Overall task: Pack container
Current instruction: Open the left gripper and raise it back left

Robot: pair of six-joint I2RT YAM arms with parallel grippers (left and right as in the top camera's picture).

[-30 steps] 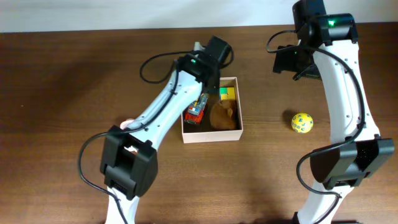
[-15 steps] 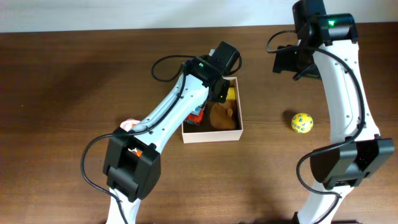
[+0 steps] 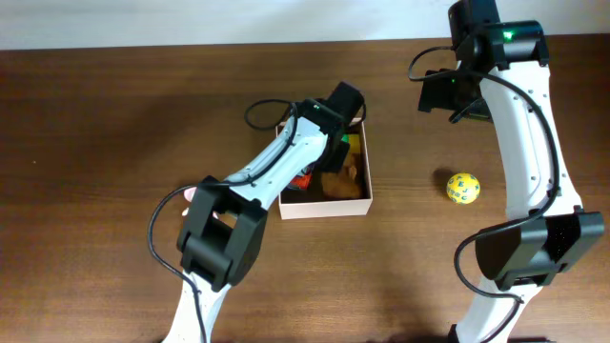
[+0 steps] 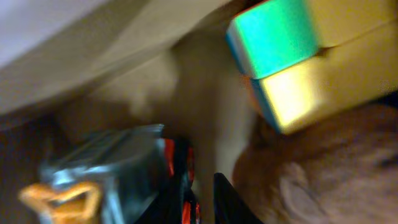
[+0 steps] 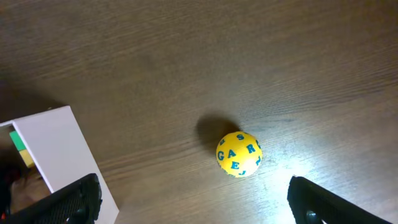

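**Reaching into the box: left arm moves down**

Over the container [image 3: 329, 209] at mid-table, the left arm has come down and its wrist still hangs above the back-right corner, elbow swung in closer too. It covers most of the red toy car [image 3: 303, 179], which showed plainly a second ago. The left gripper [image 4: 196, 202] sits low inside, its fingertips [image 4: 227, 199] drawn close with a sliver of red between them; whether they pinch anything I cannot tell. The green and yellow blocks [image 4: 292, 56] and the brown plush [image 3: 345, 179] lie right there. The right gripper [image 5: 199, 202] hasn't budged: fingers spread wide, empty, above the table [image 3: 114, 143] with the yellow ball [image 5: 239, 154] lying apart from the box.
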